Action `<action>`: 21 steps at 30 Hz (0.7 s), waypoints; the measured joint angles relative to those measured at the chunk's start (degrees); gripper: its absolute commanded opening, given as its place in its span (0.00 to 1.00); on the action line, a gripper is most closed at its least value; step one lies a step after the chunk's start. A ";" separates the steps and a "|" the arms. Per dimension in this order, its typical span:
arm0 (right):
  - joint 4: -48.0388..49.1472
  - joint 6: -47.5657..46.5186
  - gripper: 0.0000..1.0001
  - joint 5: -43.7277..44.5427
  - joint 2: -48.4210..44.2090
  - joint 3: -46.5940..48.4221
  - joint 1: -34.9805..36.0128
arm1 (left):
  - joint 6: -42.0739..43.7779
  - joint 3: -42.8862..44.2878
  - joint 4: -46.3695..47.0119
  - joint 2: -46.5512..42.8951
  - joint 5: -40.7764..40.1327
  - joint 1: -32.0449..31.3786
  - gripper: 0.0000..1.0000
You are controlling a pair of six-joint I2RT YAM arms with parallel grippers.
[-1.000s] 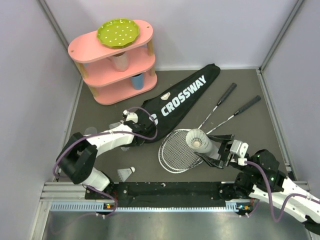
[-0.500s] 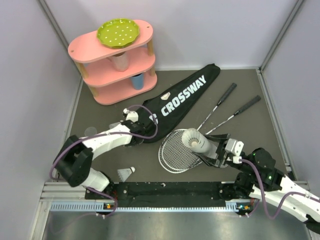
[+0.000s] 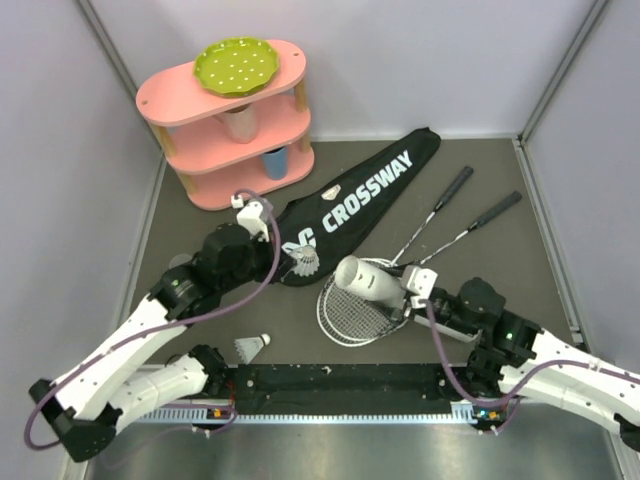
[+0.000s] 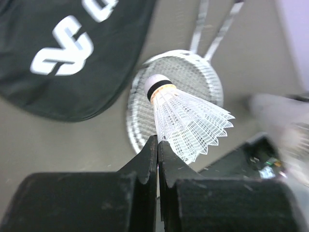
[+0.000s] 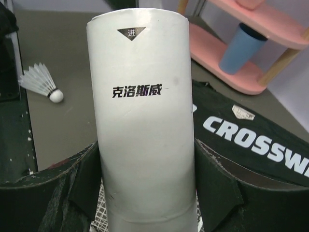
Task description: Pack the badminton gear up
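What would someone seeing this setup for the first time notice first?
Both grippers are loaded: the left gripper pinches a white shuttlecock by its feathers, and the right gripper clamps a white tube over the rackets. Behind them a black bag lies mid-table. A pink shelf topped by a green plate stands in the far left corner.

We see bright, soft, even light from above that leaves only faint shadows on the dark grey table (image 3: 500,170), a mild sheen on the long white cylindrical tube (image 5: 145,145), and smeared blur along the left wrist view's right edge.
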 measured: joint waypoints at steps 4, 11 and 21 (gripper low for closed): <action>0.22 -2.29 0.18 0.02 5.86 0.13 0.00 | 2.91 2.25 2.36 -6.95 8.50 0.00 0.00; 0.35 -6.78 0.18 -1.64 13.49 2.71 0.00 | 3.74 4.07 4.74 -14.08 21.14 0.04 0.00; 2.67 -8.81 0.18 -7.82 8.04 2.97 0.00 | 0.96 2.16 8.46 -13.92 35.50 0.04 0.00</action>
